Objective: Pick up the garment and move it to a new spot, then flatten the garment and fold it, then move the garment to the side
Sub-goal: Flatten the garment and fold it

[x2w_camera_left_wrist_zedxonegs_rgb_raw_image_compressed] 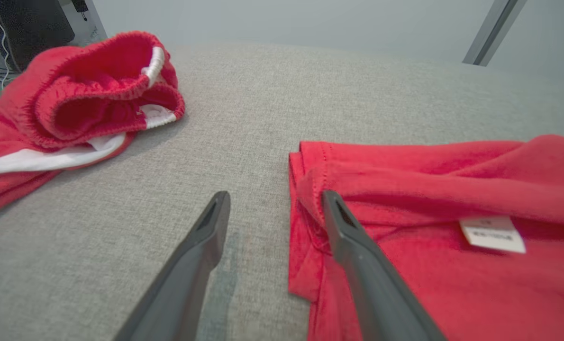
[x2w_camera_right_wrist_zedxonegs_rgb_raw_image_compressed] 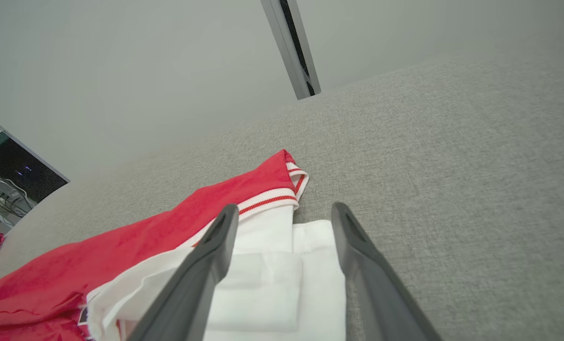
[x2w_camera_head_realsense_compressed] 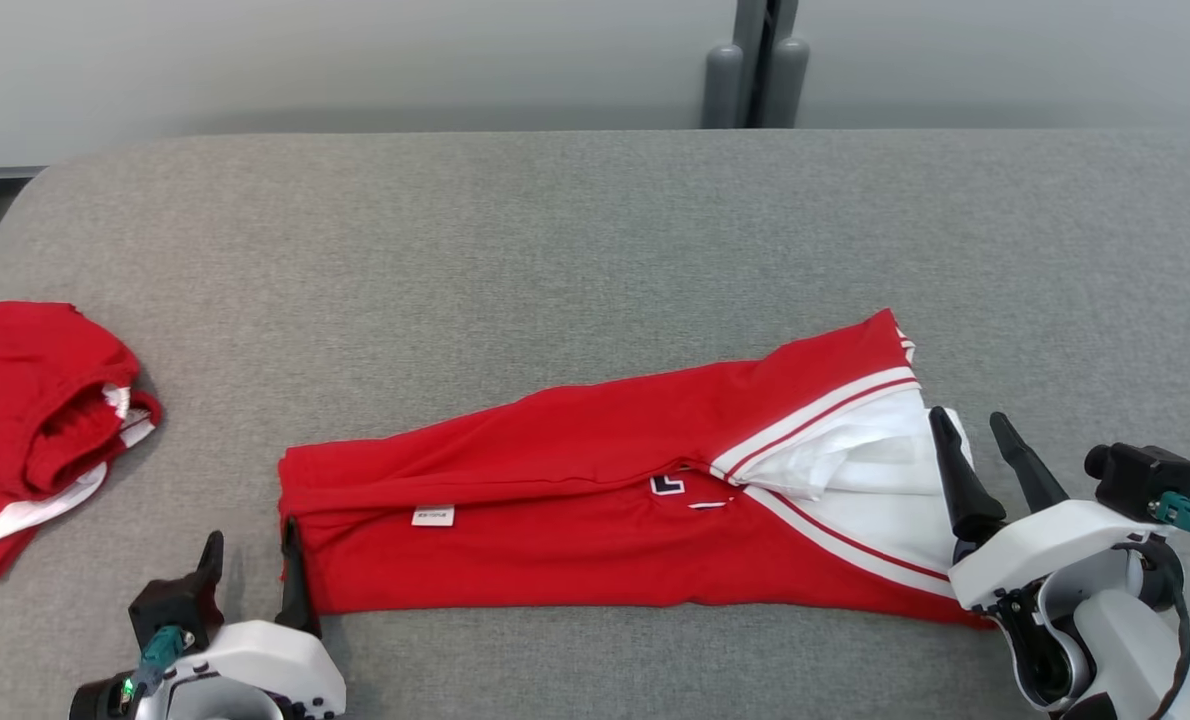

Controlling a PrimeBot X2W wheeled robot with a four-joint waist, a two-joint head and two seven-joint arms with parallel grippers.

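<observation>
The garment [x2w_camera_head_realsense_compressed: 575, 470] is red with a white, red-striped end and lies folded into a long band across the near part of the grey table [x2w_camera_head_realsense_compressed: 555, 240]. My left gripper [x2w_camera_head_realsense_compressed: 253, 555] is open at the garment's left end. In the left wrist view the left gripper [x2w_camera_left_wrist_zedxonegs_rgb_raw_image_compressed: 275, 199] straddles the hem, and one finger [x2w_camera_left_wrist_zedxonegs_rgb_raw_image_compressed: 353, 241] lies on the red cloth [x2w_camera_left_wrist_zedxonegs_rgb_raw_image_compressed: 452, 284]. My right gripper [x2w_camera_head_realsense_compressed: 970, 420] is open over the white end. In the right wrist view the right gripper [x2w_camera_right_wrist_zedxonegs_rgb_raw_image_compressed: 286, 210] has one finger above the white fabric [x2w_camera_right_wrist_zedxonegs_rgb_raw_image_compressed: 272, 284] and the other past its edge, gripping nothing.
A second red and white garment [x2w_camera_head_realsense_compressed: 25, 410] lies crumpled at the table's left edge, also seen in the left wrist view as a bunched heap [x2w_camera_left_wrist_zedxonegs_rgb_raw_image_compressed: 83, 94]. Grey posts [x2w_camera_head_realsense_compressed: 755, 70] stand behind the far edge. Bare grey table stretches beyond the folded garment.
</observation>
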